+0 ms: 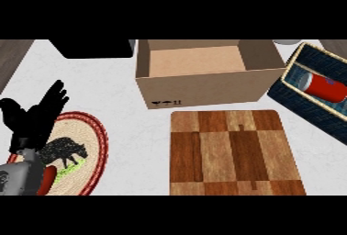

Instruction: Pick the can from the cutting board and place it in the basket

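Note:
A red can [327,86] with a blue band lies on its side inside the dark blue woven basket [295,98] at the right edge. The wooden cutting board [234,153], a checker pattern of brown blocks, lies in the lower middle with nothing on it. My left hand [35,118] stands at the left, fingers straight and pointing up, open and holding nothing, far from both the board and the basket. My right hand does not show.
An open cardboard box [203,85] stands behind the board. A round woven plate [78,153] with a red rim and a black animal figure lies under my left forearm. A black object [95,48] sits at the back left.

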